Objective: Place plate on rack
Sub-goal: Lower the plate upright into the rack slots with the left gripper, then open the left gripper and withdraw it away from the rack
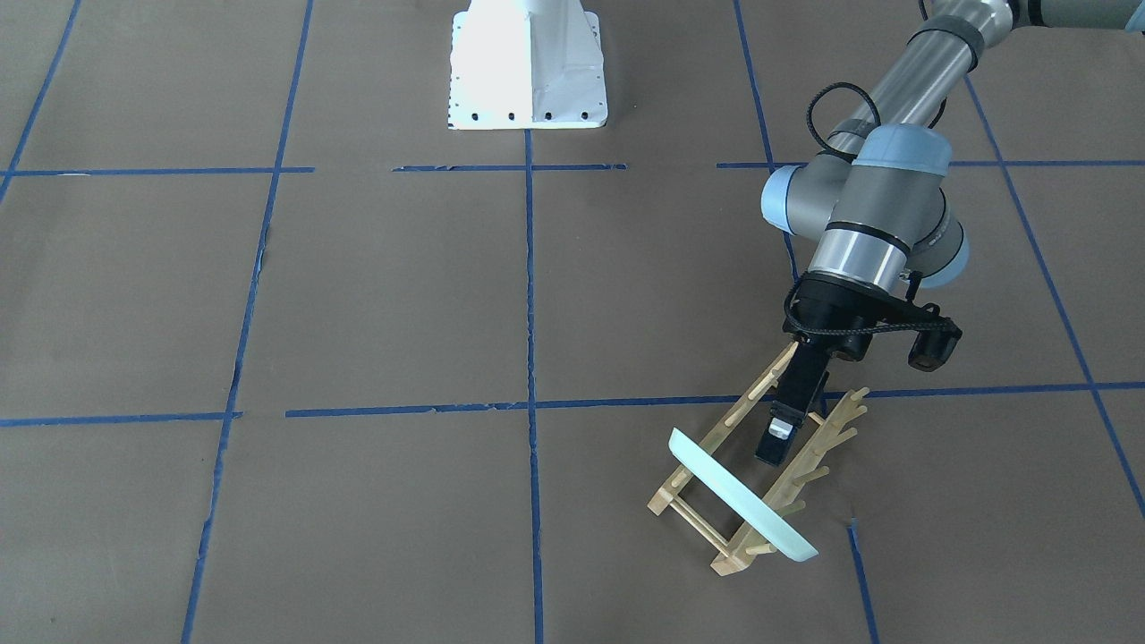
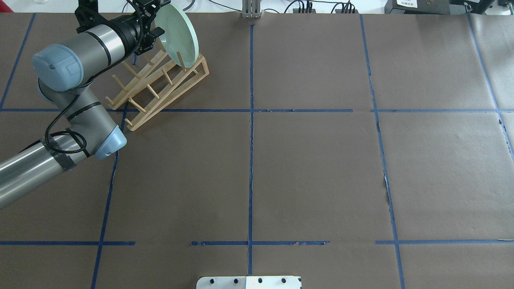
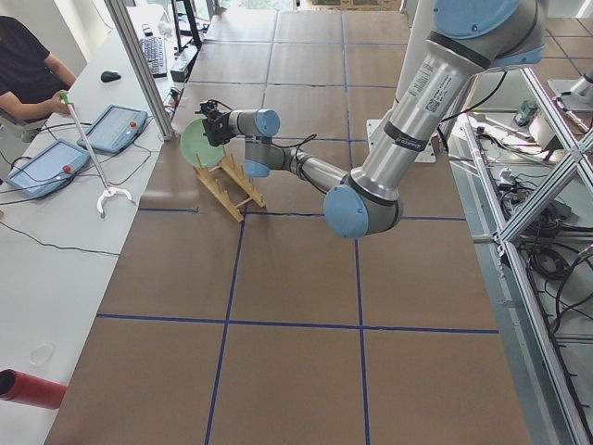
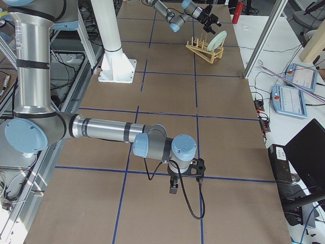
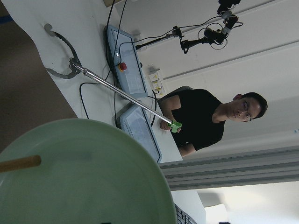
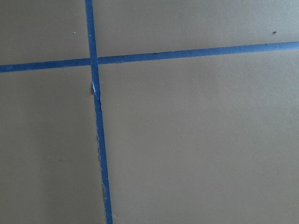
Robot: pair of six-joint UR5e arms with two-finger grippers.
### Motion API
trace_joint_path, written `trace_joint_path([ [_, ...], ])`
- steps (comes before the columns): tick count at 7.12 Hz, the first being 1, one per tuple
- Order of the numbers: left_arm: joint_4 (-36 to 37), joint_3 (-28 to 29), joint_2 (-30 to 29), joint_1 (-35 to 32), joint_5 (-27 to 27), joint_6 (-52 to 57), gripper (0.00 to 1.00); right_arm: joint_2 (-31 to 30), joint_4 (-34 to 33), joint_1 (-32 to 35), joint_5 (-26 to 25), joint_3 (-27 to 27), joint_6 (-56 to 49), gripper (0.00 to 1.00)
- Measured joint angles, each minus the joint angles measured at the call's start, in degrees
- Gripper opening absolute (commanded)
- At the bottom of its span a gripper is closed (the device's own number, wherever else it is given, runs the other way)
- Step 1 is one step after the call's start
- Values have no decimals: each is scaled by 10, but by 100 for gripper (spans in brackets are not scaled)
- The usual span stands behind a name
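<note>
The pale mint-green plate (image 1: 742, 496) stands on edge between the pegs at the far end of the light wooden rack (image 1: 716, 438). The plate (image 2: 176, 34) leans slightly on the rack (image 2: 176, 94) at the table's far left. My left gripper (image 1: 776, 443) hovers over the rack just behind the plate. Its jaws look open and empty, with a gap between them and the plate. The left wrist view shows the plate's face (image 5: 84, 177) close up with one peg (image 5: 18, 163) across it. My right gripper (image 4: 173, 187) hangs low over bare table; I cannot tell whether it is open or shut.
The robot's white base (image 1: 528, 72) stands at the near edge. A side table beyond the rack holds control pendants (image 3: 42, 162) and a reacher tool (image 3: 88, 153). An operator (image 5: 205, 116) sits there. Blue tape lines grid the brown table.
</note>
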Motion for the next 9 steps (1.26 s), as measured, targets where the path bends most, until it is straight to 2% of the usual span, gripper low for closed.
trace_joint_path([
  [3,33,-44,40,-16,-60,171,100,0,0,0,0,0,0,100],
  [4,61,-68,53,-36,-101,208,100,0,0,0,0,0,0,100],
  [6,162,-144,87,-94,-211,325,100,0,0,0,0,0,0,100],
  [7,193,-177,115,-116,-237,398,100,0,0,0,0,0,0,100],
  [9,212,-213,181,-150,-253,540,100,0,0,0,0,0,0,100],
])
